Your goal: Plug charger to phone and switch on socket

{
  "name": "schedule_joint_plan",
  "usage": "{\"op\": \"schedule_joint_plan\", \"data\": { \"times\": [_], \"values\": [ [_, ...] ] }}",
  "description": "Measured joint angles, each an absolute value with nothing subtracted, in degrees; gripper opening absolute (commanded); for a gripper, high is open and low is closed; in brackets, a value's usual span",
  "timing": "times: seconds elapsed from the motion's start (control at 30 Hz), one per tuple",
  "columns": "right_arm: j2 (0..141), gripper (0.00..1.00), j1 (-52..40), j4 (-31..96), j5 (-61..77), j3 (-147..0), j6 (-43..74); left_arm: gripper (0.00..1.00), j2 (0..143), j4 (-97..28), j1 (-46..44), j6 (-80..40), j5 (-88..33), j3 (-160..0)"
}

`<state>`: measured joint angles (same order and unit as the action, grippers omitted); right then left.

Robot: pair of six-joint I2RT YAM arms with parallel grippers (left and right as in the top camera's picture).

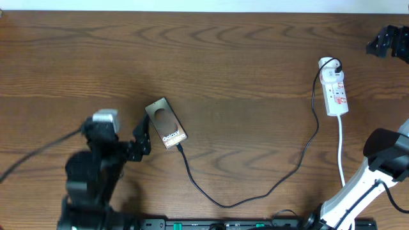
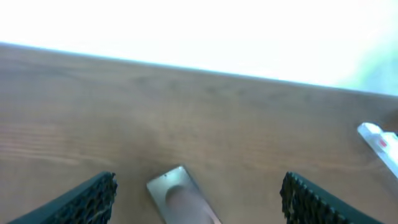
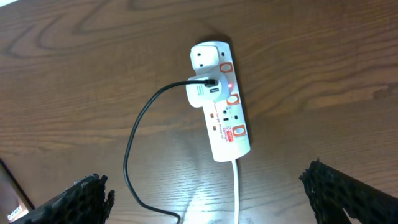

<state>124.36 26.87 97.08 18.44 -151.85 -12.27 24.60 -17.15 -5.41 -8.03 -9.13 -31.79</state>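
The phone [image 1: 166, 124] lies flat on the table [image 1: 243, 57], left of centre, tilted so its lower end points to about 5 o'clock. The left claw [image 1: 142, 137] sits just beside it at the phone's 9 o'clock, released, with its fingers spread wide and nothing between them.

The charger [image 3: 126, 162] runs from the phone's lower end, loops toward 6 o'clock, then climbs to the socket [image 1: 336, 92] at the table's 2 o'clock. Its tip seems seated in the phone, though the overhead view is too coarse to be sure. At the socket, the cable enters a white adaptor [image 3: 200, 93], with a small red glow beside it.

The right claw [image 3: 205, 180] hangs above the socket, released, with its fingers far apart.
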Motion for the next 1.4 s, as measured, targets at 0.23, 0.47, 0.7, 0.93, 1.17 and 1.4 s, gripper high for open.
{"op": "schedule_joint_plan", "data": {
  "times": [0.23,0.47,0.7,0.93,1.17,1.4],
  "values": [
    [124.36,0.99,26.87,97.08,18.44,-151.85,-12.27,0.85,11.57,1.32,-2.07,-7.62,-8.62,-16.84],
    [124.36,0.99,26.87,97.1,18.44,-151.85,-12.27,0.85,5.23,15.73,2.37,-7.2,-8.64,-6.39],
    [124.36,0.99,26.87,97.1,18.44,-151.85,-12.27,0.85,0.97,16.43,5.1,-3.09,-9.56,-0.49],
    [124.36,0.99,26.87,97.08,18.44,-151.87,-12.27,0.85,0.58,4.89,5.91,-1.61,-10.37,-0.34],
    [124.36,0.99,26.87,97.1,18.44,-151.85,-12.27,0.85,0.58,-0.54,5.91,-1.39,-9.67,-0.73],
    [124.36,0.99,26.87,97.1,18.44,-151.85,-12.27,0.85,0.58,-0.58,5.91,-1.41,-9.47,-0.73]
  ]
}}
